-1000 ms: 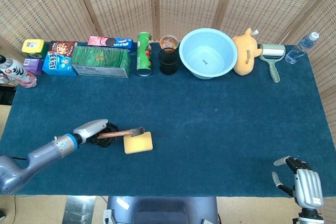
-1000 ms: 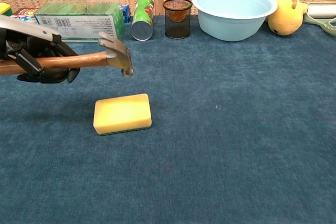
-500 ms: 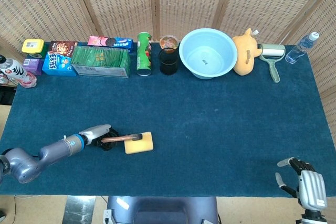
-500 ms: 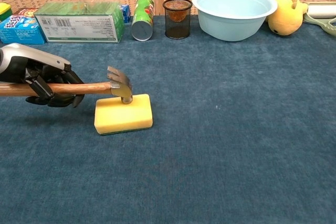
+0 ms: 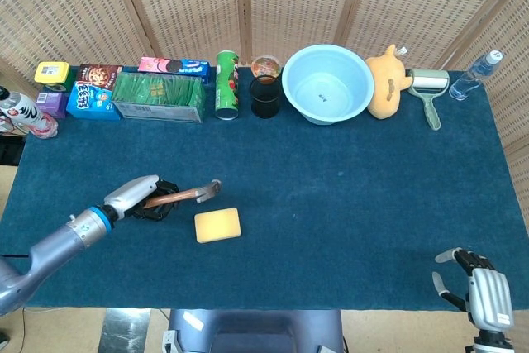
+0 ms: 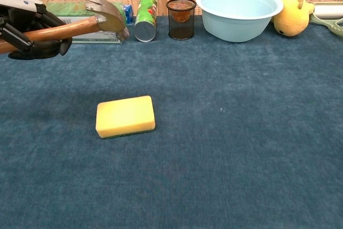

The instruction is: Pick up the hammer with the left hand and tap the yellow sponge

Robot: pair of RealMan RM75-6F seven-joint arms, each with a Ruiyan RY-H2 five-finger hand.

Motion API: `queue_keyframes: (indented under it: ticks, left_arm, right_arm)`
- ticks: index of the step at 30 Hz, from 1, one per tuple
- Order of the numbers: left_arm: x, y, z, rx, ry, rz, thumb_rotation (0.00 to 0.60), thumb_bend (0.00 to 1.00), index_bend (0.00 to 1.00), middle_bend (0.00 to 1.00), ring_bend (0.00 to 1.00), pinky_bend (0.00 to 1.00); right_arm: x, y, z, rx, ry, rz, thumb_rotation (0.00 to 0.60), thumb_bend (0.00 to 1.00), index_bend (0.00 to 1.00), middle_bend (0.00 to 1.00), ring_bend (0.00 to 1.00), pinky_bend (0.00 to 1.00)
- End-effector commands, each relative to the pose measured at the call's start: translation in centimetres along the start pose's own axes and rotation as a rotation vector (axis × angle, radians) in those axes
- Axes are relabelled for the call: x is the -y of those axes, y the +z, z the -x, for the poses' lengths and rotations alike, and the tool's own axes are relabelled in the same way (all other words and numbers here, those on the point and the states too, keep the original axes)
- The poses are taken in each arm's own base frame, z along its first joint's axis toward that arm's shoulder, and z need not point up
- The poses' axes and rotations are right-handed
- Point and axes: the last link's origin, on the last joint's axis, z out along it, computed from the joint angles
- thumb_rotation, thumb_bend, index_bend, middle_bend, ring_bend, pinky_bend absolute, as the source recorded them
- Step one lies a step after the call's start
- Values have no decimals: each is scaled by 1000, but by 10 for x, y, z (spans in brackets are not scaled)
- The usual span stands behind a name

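Observation:
The yellow sponge (image 5: 217, 225) (image 6: 125, 116) lies flat on the blue cloth at front left. My left hand (image 5: 147, 198) (image 6: 29, 27) grips the wooden handle of the hammer (image 5: 188, 194) (image 6: 91, 20). The hammer is raised well above the sponge, its metal head tilted up and pointing right, apart from the sponge. My right hand (image 5: 478, 288) hangs at the table's front right edge with its fingers apart and nothing in it; the chest view does not show it.
Along the back stand snack boxes (image 5: 99, 88), a green box (image 5: 159, 97), a green can (image 5: 226, 85), a black mesh cup (image 5: 266, 97), a light blue bowl (image 5: 327, 84), a yellow plush toy (image 5: 387, 82), a lint roller (image 5: 430, 90) and a bottle (image 5: 474, 75).
The hammer came down until its head rested on the sponge, then my left hand lifted it high again. The sponge stayed in place. The right hand barely moved.

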Motion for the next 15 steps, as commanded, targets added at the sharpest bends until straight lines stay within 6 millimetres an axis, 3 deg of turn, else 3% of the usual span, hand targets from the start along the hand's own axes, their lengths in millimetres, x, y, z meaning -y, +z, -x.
queue_keyframes:
  ticks: [1,9,11,15]
  left_arm:
    - [25,2,2,-62,45,-28,600,638,576,746,786,803]
    - [51,27,9,-151,153,-65,600,617,576,746,741,721]
    - [56,47,15,-211,212,-46,600,614,576,746,714,671]
    - [58,69,28,-263,253,-26,600,576,576,743,622,561]
  right_arm:
    - [0,0,0,3,-1,0,600,368,469,460,425,378]
    - [0,3,3,12,-2,3,600,368,469,460,425,377]
    - [1,3,4,14,-2,4,600,368,469,460,425,376]
    - [1,3,3,9,-4,7,600,368,469,460,425,375]
